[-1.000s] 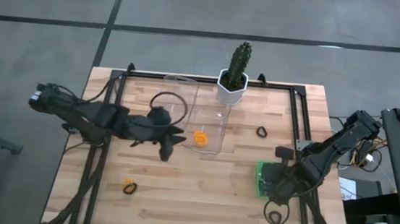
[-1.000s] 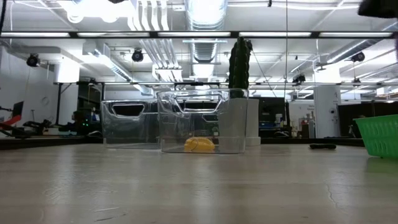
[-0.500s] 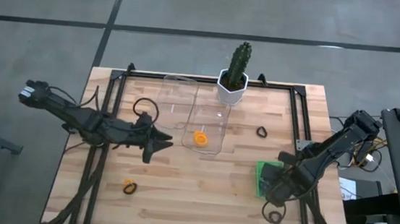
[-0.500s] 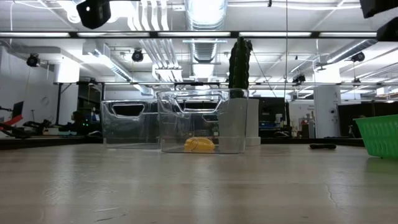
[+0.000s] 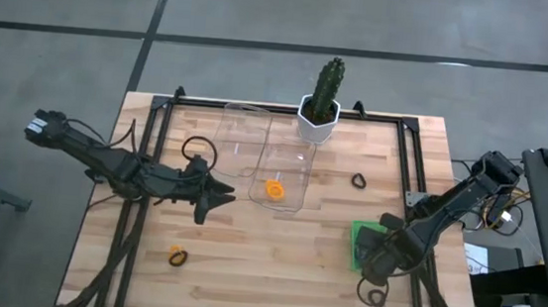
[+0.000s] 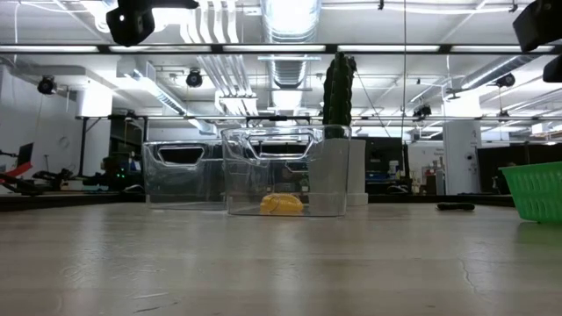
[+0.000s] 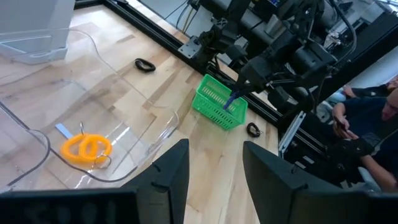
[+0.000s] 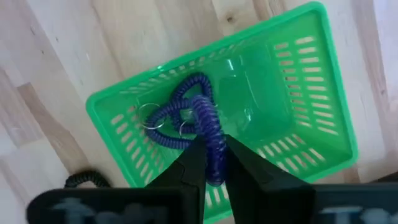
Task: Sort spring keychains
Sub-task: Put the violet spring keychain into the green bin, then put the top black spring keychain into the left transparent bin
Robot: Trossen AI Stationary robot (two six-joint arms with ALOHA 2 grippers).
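Right gripper (image 8: 211, 163) is clamping a purple spring keychain (image 8: 186, 118) over the green basket (image 8: 311, 112); left gripper (image 7: 214, 171), fingers apart, is hovering well left of it.

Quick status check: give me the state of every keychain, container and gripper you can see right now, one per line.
Purple coiled keychain: pinched by right gripper, hanging into green plastic basket.
Orange coiled keychain: lying inside clear plastic bin.
Second clear bin: looks empty.
Black keychain: loose on table.
Orange-and-black keychain: loose on table.
Left gripper: open, empty.
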